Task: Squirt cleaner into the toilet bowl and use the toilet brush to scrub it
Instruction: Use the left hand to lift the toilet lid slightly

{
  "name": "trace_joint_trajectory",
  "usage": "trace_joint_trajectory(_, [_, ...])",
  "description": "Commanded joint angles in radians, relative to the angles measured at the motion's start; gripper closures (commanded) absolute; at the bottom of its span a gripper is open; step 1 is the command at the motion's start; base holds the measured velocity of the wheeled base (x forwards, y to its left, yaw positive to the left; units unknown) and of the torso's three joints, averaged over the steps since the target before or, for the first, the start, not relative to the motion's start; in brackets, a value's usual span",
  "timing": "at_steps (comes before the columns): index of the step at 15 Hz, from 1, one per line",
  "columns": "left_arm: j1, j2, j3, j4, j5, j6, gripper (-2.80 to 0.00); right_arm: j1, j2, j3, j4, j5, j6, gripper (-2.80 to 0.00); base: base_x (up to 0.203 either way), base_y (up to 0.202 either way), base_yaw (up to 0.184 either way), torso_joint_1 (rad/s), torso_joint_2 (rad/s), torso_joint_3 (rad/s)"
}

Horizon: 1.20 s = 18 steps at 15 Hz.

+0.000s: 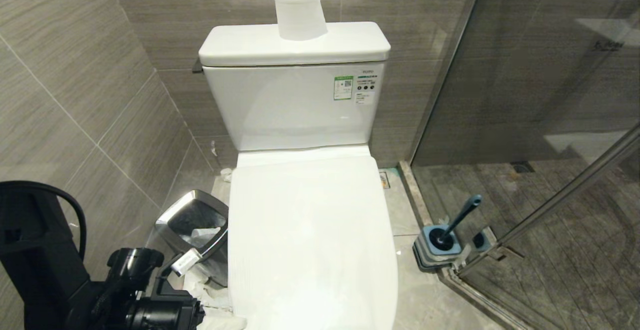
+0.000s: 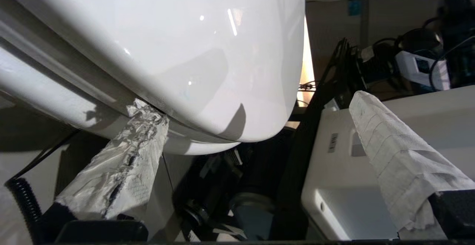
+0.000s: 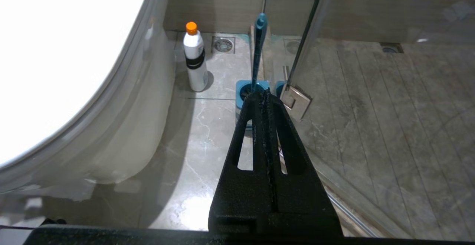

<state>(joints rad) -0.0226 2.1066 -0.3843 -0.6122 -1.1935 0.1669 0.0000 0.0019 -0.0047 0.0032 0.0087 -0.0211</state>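
The toilet bowl (image 1: pixel 310 240) stands in the middle with its white lid down, so the inside is hidden. My left gripper (image 2: pixel 252 102) is open at the lid's front left edge. One tape-wrapped finger (image 2: pixel 122 163) touches the seam under the lid, and the other finger (image 2: pixel 393 152) stands well clear. My left arm (image 1: pixel 150 300) shows at the lower left. The cleaner (image 3: pixel 195 57), white with an orange cap, stands on the floor beside the bowl. The toilet brush (image 1: pixel 462 215) sits in its blue holder (image 1: pixel 437 247) to the right. My right gripper (image 3: pixel 263 95) is shut and empty, low, pointing at the holder.
A steel-rimmed bin (image 1: pixel 195 227) stands close to the toilet's left side, by my left arm. A paper roll (image 1: pixel 299 10) sits on the tank. The glass shower door (image 1: pixel 550 120) and its metal hinge (image 3: pixel 295 100) stand right beside the brush holder. Tiled walls close in on the left.
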Motion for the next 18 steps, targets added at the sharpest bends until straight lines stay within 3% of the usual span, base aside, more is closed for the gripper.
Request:
trace_joint_trajectory(1, [0.001,-0.002,0.002,-0.004,0.010,0.013,-2.80,0.000,0.000,0.000,0.000,0.001,0.000,0.00,0.000,0.000,0.000,0.000,0.00,0.000])
trace_joint_trajectory(5, [0.010,0.001,-0.002,-0.019,0.078,0.036,-2.80,0.000,0.000,0.000,0.000,0.001,0.000,0.00,0.000,0.000,0.000,0.000,0.00,0.000])
trace_joint_trajectory(7, [0.025,0.005,0.001,-0.045,0.117,0.080,-2.80,0.000,0.000,0.000,0.000,0.001,0.000,0.00,0.000,0.000,0.000,0.000,0.00,0.000])
trace_joint_trajectory(9, [0.035,0.007,0.002,-0.046,0.123,0.114,-2.80,0.000,0.000,0.000,0.000,0.001,0.000,0.00,0.000,0.000,0.000,0.000,0.00,0.000])
trace_joint_trajectory(18, [0.027,0.004,0.021,-0.037,0.172,0.133,-2.80,0.000,0.000,0.000,0.000,0.001,0.000,0.00,0.000,0.000,0.000,0.000,0.00,0.000])
